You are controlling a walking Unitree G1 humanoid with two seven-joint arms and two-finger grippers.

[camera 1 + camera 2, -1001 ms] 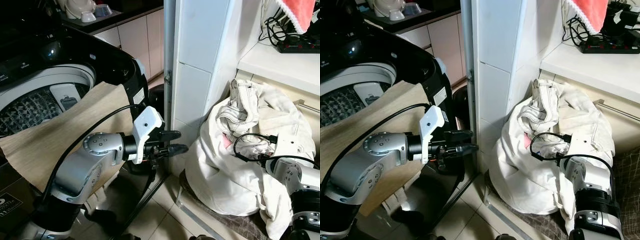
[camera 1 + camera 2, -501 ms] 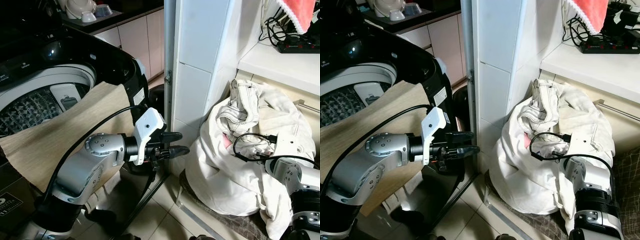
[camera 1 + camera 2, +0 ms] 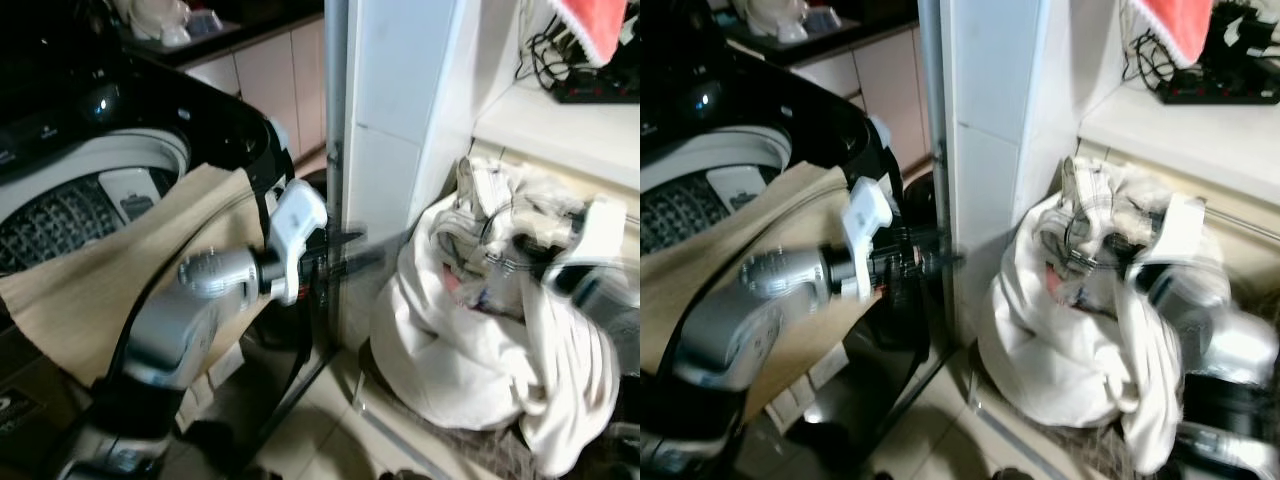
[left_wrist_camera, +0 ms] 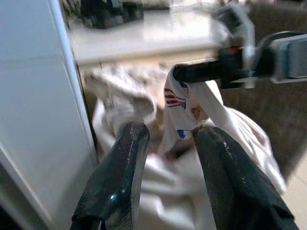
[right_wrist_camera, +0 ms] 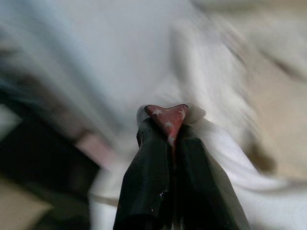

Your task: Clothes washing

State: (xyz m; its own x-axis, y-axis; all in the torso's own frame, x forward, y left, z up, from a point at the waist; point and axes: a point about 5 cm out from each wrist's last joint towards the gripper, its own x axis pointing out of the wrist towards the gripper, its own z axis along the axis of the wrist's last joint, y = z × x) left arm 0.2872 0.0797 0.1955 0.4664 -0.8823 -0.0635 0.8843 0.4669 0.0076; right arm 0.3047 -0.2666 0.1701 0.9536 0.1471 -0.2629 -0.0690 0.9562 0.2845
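Lifted out of the heap since a second ago, a white garment with a red-and-blue printed patch now hangs from the right gripper, whose black fingers are pressed together on a fold of it; the right wrist view shows a scrap of red cloth with pale stars pinched at the fingertips. That arm has risen from down in the laundry pile, and is smeared with motion blur. The left gripper has barely moved, still in front of the white tiled pillar, with its two fingers spread and nothing between them. The pile is a mound of white clothes on a low metal-framed seat against the wall, under a white counter carrying a power strip and cables. Well apart to the robot's left stands the top-loading washing machine, lid open, drum exposed, with a tan cloth draped over its front edge. The step in hand looks like drawing one piece free for the drum. Doing it well probably means lifting until the garment's tail clears the heap, so nothing else drags along, and bringing the open left claw under the hanging part to share the weight, as a pinch on a thin fold could slip during the swing across.
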